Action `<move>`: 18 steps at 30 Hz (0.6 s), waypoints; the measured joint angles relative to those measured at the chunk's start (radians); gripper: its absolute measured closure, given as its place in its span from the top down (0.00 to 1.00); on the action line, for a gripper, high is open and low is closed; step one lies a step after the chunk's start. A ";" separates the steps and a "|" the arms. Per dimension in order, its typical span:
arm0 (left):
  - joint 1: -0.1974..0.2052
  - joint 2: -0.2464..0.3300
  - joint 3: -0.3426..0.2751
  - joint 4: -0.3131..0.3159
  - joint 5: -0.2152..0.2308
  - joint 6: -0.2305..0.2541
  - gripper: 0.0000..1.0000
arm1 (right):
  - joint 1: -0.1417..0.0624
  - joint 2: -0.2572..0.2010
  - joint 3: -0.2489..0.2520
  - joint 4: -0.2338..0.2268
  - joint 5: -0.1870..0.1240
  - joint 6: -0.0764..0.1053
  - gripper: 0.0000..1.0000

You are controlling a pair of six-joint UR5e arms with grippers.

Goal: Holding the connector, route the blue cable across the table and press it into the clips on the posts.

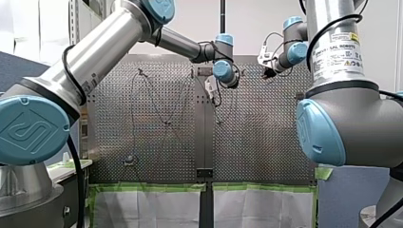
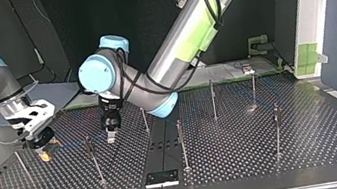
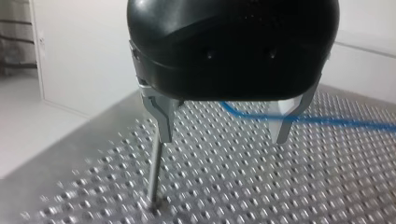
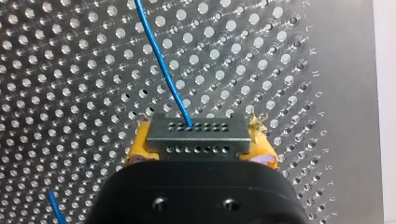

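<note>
Right gripper (image 4: 201,145): yellow pads (image 4: 137,150) clamped on the grey connector (image 4: 196,133), at the top view's left. Blue cable (image 4: 163,70) runs from the connector over the perforated table (image 4: 303,70). Left gripper (image 3: 224,134): fingers spread, empty, a post (image 3: 154,172) beside one finger.

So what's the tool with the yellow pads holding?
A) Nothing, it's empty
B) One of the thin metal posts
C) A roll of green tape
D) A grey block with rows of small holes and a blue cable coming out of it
D: in the right wrist view the right tool is clamped on the grey connector, with the blue cable running out of it.
</note>
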 joint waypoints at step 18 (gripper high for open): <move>-0.013 0.171 -0.171 0.116 0.083 0.021 1.00 | 0.004 0.000 0.000 0.000 -0.003 -0.001 0.00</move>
